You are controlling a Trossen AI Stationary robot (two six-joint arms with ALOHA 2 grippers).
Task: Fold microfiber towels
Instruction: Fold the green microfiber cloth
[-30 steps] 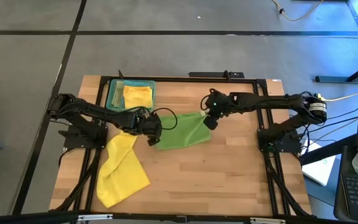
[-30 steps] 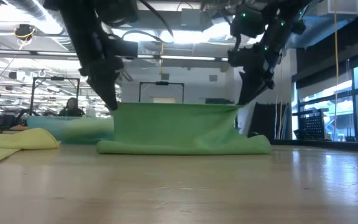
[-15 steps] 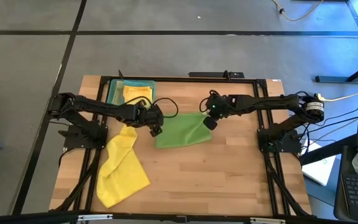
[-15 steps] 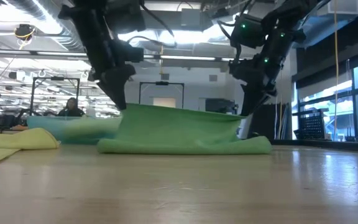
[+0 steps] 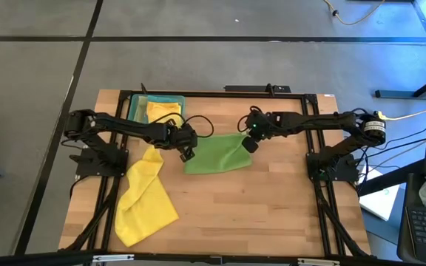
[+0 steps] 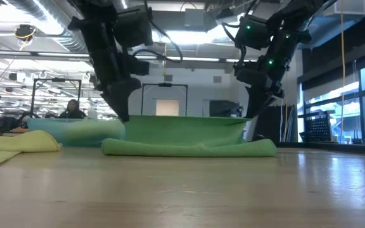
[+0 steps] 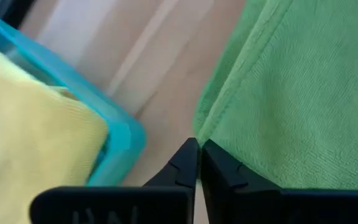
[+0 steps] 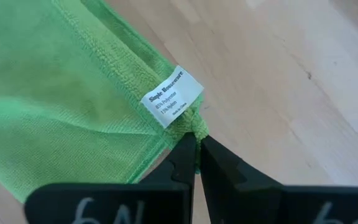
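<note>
The bright green towel [image 5: 216, 154] is lying folded near the middle of the wooden table [image 5: 272, 214], a little toward the far edge, with both arms reaching in over it. The left gripper [image 5: 186, 153] is sitting at the towel's left end, its fingers [image 7: 180, 167] pressed together and pinching that corner of the cloth. The right gripper [image 5: 247, 145] is sitting at the towel's right end toward the far edge, its fingers [image 8: 182, 155] also pressed together and nipping the corner that carries a small white label [image 8: 171, 94]. In the low view the upper layer of the green cloth is being held a little above the lower layer, stretched nearly level between the 2 grippers, while the fold is resting on the table along the near side.

A teal tray [image 5: 136, 111] is standing at the far edge near the left corner, with 1 folded yellow towel [image 5: 163, 113] lying inside it. The left wrist view is showing the tray's rim just beside the green towel's edge, with bare wood between them. A 2nd yellow towel [image 5: 143, 196] is lying loose and rumpled along the left side, running from near the left gripper toward the near left corner
</note>
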